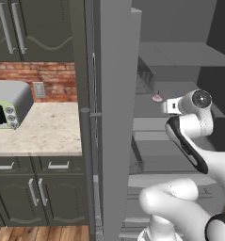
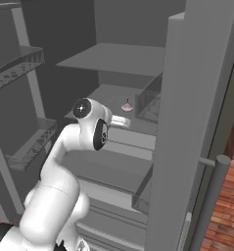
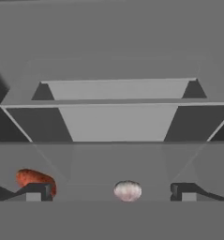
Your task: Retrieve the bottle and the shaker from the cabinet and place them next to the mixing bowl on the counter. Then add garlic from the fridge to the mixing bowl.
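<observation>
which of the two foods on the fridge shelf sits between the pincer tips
The pale whitish garlic bulb sits between the open pincer tips; the orange-red food lies off to the left, behind one tip.

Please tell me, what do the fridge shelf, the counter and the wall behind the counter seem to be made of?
The fridge shelf, where the garlic sits, looks like smooth see-through grey glass or plastic: flat, even, without grain. The counter seems to be polished stone, beige with fine speckles. The wall looks like red brick with pale mortar lines, though as a rendering it may be only a brick pattern.
</observation>
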Controlling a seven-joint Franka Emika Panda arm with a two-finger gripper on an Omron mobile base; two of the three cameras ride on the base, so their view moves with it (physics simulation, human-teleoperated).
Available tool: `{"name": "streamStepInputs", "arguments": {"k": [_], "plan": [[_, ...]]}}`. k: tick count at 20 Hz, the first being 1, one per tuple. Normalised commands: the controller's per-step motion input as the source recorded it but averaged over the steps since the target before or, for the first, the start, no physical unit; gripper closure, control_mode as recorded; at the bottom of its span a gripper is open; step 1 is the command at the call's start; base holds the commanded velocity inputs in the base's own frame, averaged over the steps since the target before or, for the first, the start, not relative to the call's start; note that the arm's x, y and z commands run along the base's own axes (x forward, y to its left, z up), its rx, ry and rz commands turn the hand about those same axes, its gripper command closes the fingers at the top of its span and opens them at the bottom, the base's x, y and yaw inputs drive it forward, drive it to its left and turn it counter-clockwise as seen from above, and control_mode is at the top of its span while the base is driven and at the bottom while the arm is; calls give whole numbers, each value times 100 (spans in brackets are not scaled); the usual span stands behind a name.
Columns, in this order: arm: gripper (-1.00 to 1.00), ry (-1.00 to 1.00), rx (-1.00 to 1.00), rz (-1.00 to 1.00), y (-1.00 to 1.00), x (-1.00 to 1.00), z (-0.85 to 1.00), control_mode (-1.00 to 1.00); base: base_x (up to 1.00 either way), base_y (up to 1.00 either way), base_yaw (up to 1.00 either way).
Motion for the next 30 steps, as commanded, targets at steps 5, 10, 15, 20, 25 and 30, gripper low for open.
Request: {"name": "streamStepInputs", "arguments": {"k": [5, 10, 15, 20, 25, 30], "plan": [[-100, 0, 0, 0, 0, 60, 0, -100, 0, 0, 0], [-100, 0, 0, 0, 0, 62, -1, -100, 0, 0, 0], [-100, 0, 0, 0, 0, 54, 0, -100, 0, 0, 0], [-100, 2, 0, 0, 0, 63, 0, -100, 0, 0, 0], [-100, 23, 0, 0, -6, 57, 0, -100, 0, 0, 0], [-100, 15, 0, 0, -32, 54, 0, -100, 0, 0, 0]]}}
